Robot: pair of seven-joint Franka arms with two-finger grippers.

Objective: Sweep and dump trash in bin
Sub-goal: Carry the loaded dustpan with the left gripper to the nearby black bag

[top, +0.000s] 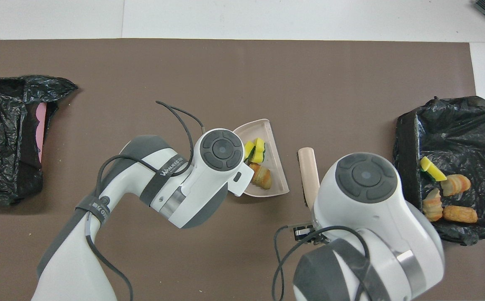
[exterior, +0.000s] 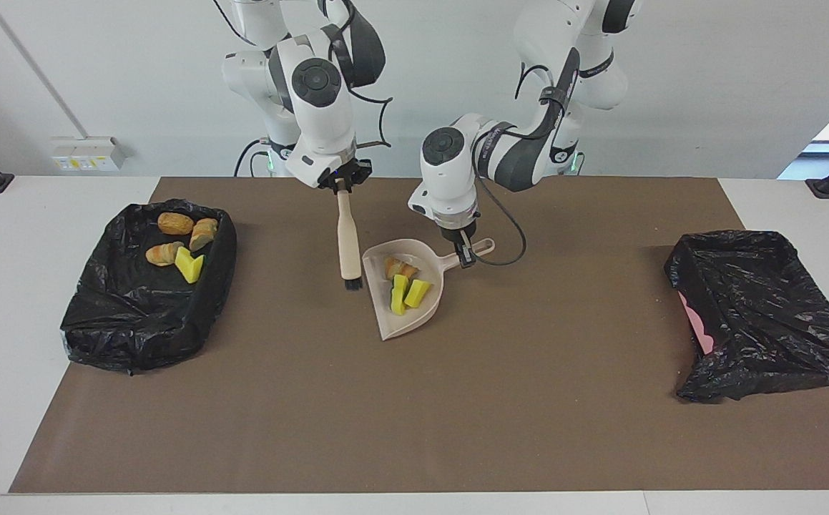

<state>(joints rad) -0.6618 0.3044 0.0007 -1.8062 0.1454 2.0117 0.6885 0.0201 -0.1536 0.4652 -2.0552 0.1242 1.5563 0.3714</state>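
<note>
The trash (exterior: 405, 285), light, soft sponge and bread-like scraps apt to tumble, lies in the dustpan (exterior: 394, 325), best carried level by its handle, which the left gripper (exterior: 465, 256) pinches, while the right gripper (exterior: 342, 187) clamps the brush (exterior: 347, 247) above the mat.

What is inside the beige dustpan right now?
Inside the beige plastic dustpan: two yellow sponge wedges and a tan bread-like lump. In the overhead view the left arm covers its handle end.
</note>
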